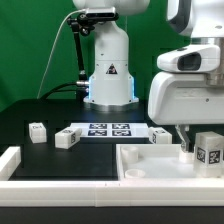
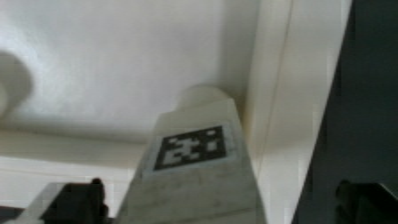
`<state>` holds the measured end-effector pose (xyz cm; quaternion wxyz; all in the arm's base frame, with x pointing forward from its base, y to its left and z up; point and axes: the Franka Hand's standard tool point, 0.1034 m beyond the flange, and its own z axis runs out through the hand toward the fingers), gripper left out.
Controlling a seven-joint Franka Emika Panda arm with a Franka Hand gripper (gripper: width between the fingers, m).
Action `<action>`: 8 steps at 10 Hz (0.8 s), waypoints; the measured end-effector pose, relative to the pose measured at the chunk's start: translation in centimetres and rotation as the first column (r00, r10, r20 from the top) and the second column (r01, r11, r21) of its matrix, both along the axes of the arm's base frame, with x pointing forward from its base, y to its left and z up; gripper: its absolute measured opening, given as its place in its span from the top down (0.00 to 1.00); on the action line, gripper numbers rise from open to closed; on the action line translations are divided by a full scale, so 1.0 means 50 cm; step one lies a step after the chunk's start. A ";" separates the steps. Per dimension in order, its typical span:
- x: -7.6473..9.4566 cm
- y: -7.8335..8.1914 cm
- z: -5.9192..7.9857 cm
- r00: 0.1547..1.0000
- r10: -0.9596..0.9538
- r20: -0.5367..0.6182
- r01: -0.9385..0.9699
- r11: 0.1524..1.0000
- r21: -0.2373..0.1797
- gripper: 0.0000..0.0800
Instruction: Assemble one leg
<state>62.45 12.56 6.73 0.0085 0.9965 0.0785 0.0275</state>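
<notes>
Trouble, if it comes, will come from alignment. You have the gripper low at the right of the exterior frame, above the large white tray-like part, and the leg stands just beside it at the right edge, its tag facing the camera. In the wrist view the same leg rises up the middle of the frame, tag visible, standing upright at the tray's corner, with the dark fingertips showing low at either side. That suggests the fingers are spread around the leg, but you cannot tell from these pictures whether they actually press on it.

My judgement: if the leg sits close against the wall, pushing or turning it could jam it or skew it in the grip. If the hold is loose, the leg may slip or topple inside the tray.

Three more legs lie near the marker board in mid-frame, well apart from the gripper, so you are unlikely to disturb them.
</notes>
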 end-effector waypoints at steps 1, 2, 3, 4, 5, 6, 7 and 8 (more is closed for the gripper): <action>0.001 -0.004 0.001 0.996 0.084 0.000 -0.084 0.996 -0.012 0.19; 0.002 -0.008 0.000 0.991 0.135 -0.002 -0.135 0.991 -0.019 0.19; 0.001 -0.008 0.000 0.994 0.106 -0.001 -0.106 0.994 -0.017 0.19; 0.002 -0.009 0.000 0.994 0.105 -0.001 -0.105 0.994 -0.018 0.30; 0.002 -0.009 0.000 0.996 0.092 -0.001 -0.092 0.996 -0.017 0.30; 0.002 -0.012 -0.001 0.998 0.070 -0.001 -0.070 0.997 -0.016 0.56; 0.003 -0.020 -0.001 0.998 0.067 -0.001 -0.067 0.998 -0.016 0.64; 0.004 -0.022 -0.001 0.998 0.055 -0.001 -0.055 0.998 -0.016 0.64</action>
